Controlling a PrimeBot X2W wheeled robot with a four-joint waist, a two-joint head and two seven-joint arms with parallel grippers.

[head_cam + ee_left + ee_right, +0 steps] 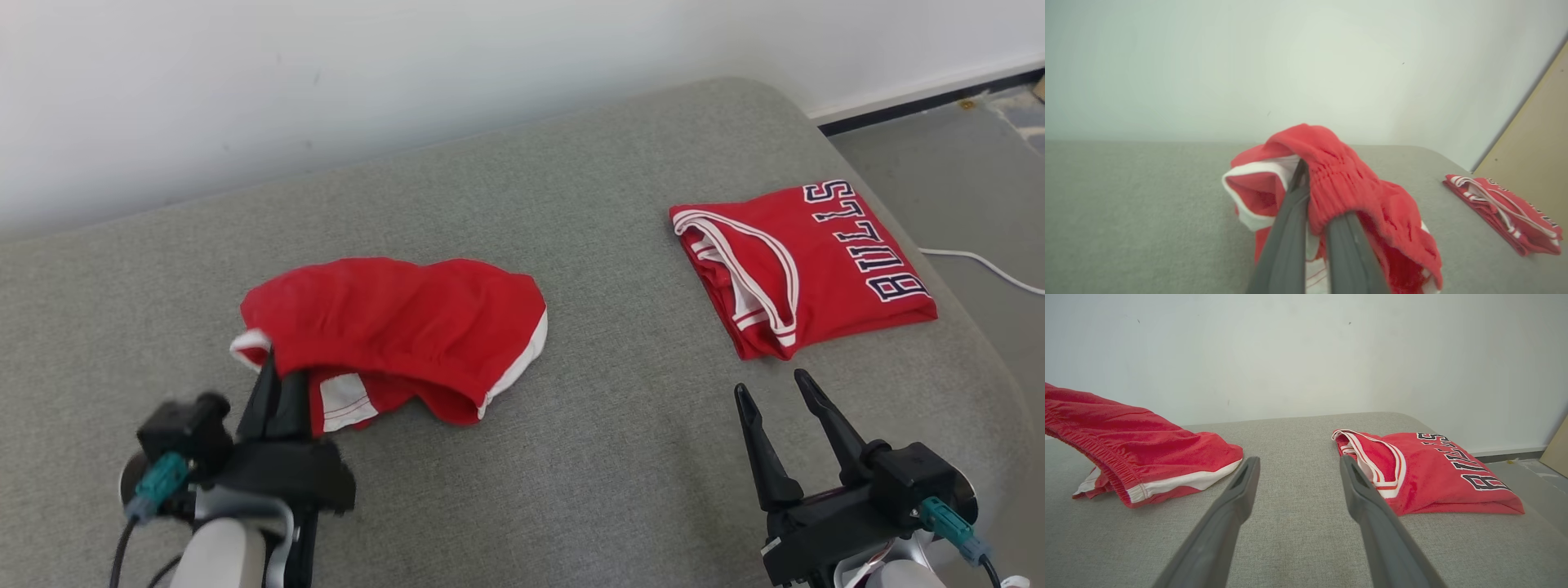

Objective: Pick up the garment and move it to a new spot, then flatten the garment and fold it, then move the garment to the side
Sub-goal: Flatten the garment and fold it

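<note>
Red shorts (392, 318) cover the tips of the closed left tool (273, 374).

Near left, shorts (392, 327): red, white hem trim. Far right, jersey (824, 261): red; white-and-red striped edging; black BULLS lettering, white outline. Padded surface (588, 457): grey woven fabric. Wall (326, 82): white. Far right, cable (984, 261): white.

Light: falling bright and even — soft across the grey surface (571, 457).
Shadows: lying faint under the shorts (392, 327).
Blur: softening the left wrist view's fingers (1286, 245) — cloth too.
</note>
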